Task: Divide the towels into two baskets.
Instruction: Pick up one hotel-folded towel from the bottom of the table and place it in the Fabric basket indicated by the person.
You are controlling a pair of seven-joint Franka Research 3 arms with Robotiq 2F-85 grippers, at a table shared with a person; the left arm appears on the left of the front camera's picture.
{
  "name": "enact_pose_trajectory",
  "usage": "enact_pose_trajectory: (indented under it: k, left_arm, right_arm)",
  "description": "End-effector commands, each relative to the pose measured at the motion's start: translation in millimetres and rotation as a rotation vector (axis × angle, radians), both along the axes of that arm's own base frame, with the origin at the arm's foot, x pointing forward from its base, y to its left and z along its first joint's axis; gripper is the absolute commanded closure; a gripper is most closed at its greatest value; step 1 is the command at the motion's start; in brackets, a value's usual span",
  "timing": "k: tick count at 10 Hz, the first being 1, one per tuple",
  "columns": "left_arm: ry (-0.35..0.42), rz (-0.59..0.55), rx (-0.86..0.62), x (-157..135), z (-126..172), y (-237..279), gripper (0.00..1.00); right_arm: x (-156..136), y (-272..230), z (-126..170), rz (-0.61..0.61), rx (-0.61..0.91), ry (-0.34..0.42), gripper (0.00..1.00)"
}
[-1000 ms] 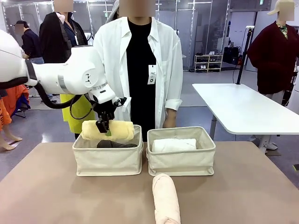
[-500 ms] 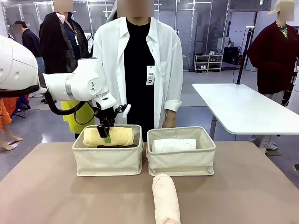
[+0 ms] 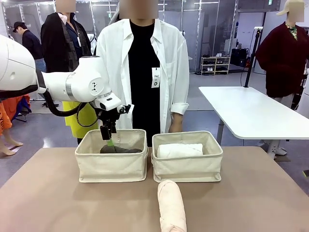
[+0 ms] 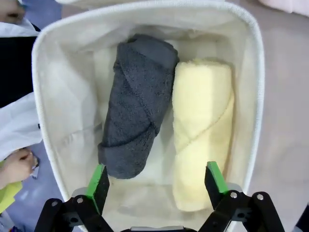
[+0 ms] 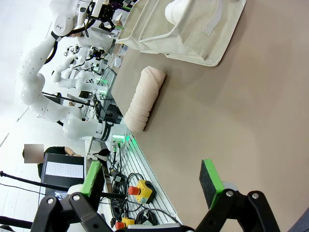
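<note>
My left pincer (image 4: 156, 171) hangs released, jaws spread wide, at the mouth of the left basket (image 3: 111, 166). Looking down along its fingers, I see the dark grey towel (image 4: 137, 106) and the yellow towel (image 4: 203, 130) lying side by side inside. They touch only near their top ends, the yellow one at 3 o'clock of the grey. The green pads grip neither.

From the front, the right basket (image 3: 188, 169) stands just beside the left one, at its 3 o'clock, with the white towel (image 3: 179, 150) lying in it. The pale pink towel (image 3: 171, 208) lies on the desk (image 3: 251, 193) at 6 o'clock of the right basket, apart from it, its length running 12 to 6.

My right pincer (image 5: 150, 166) is released too, holding nothing, over bare desk. A person (image 3: 145, 72) in a white coat stands at 12 o'clock, behind the baskets.
</note>
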State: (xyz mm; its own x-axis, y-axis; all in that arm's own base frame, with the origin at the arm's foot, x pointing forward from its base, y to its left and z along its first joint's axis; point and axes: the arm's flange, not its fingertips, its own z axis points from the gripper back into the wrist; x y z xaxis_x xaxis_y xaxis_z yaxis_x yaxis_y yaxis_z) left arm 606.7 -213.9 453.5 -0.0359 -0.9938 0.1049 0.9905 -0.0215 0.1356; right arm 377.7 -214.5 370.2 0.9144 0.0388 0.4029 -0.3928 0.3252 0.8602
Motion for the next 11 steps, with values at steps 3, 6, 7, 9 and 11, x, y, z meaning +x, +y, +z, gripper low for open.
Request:
enact_pose_trajectory:
  k: [3,6,7,9,11]
  left_arm:
    - [-0.003,-0.057,0.004,1.7,-2.1,-3.0,0.00]
    - [-0.003,-0.057,0.004,1.7,-2.1,-3.0,0.00]
    - [-0.003,-0.057,0.004,1.7,-2.1,-3.0,0.00]
    - [-0.003,-0.057,0.004,1.7,-2.1,-3.0,0.00]
    - [0.042,-0.012,-0.076,-5.7,27.9,1.7,0.00]
  right_arm:
    - [-1.6,3.2,-0.1,-0.016,0.001,-0.021,0.00]
    - [-1.6,3.2,-0.1,-0.016,0.001,-0.021,0.00]
    - [-1.6,3.2,-0.1,-0.016,0.001,-0.021,0.00]
    - [-1.6,3.2,-0.1,-0.016,0.001,-0.021,0.00]
    - [-1.6,3.2,-0.1,-0.016,0.001,-0.021,0.00]
